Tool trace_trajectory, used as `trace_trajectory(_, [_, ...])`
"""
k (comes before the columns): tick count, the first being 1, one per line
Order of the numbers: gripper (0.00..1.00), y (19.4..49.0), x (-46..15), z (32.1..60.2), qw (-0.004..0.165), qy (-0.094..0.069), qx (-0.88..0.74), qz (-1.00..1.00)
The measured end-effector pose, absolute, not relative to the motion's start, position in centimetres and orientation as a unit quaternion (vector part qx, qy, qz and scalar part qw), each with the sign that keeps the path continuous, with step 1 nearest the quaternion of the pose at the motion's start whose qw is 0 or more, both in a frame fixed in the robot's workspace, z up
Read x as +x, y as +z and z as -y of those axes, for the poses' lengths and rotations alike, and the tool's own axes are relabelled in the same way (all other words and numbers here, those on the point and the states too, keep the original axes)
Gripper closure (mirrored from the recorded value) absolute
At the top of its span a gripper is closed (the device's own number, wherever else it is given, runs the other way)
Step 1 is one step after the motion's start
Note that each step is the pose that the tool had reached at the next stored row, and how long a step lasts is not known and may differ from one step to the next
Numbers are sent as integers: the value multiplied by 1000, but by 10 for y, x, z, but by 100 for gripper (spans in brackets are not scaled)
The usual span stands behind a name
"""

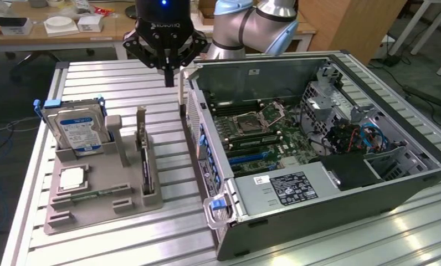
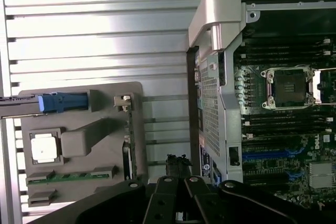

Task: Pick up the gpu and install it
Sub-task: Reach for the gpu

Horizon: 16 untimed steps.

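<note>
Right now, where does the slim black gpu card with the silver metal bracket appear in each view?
Exterior view: the gpu stands on edge in the grey plastic tray, on the side nearest the open computer case.
Wrist view: the gpu shows edge-on along that same tray side.
Shared landmark: the blue hard-drive handle.

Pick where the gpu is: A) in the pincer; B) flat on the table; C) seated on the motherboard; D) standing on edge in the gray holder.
D: the gpu stands on edge in the gray holder, and the pincer hangs shut and empty above the table.
</note>
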<state>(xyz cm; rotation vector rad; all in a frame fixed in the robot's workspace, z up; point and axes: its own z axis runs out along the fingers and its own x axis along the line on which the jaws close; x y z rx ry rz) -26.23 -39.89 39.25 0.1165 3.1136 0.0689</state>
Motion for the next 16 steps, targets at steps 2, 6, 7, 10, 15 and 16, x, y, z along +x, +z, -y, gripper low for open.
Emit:
trace_trajectory(2, [90, 392, -264, 399, 12, 22, 37, -999])
trace_trajectory(6, [90, 392, -267, 399, 12, 22, 37, -999])
trace_trajectory(7, [90, 392, -268, 399, 12, 22, 37, -999])
trace_trajectory(10, [90, 392, -270, 399, 12, 22, 37, -999])
trace_trajectory(15, [90, 392, -274, 399, 12, 22, 37, -999])
trace_trajectory(16, [90, 392, -275, 399, 12, 22, 37, -999])
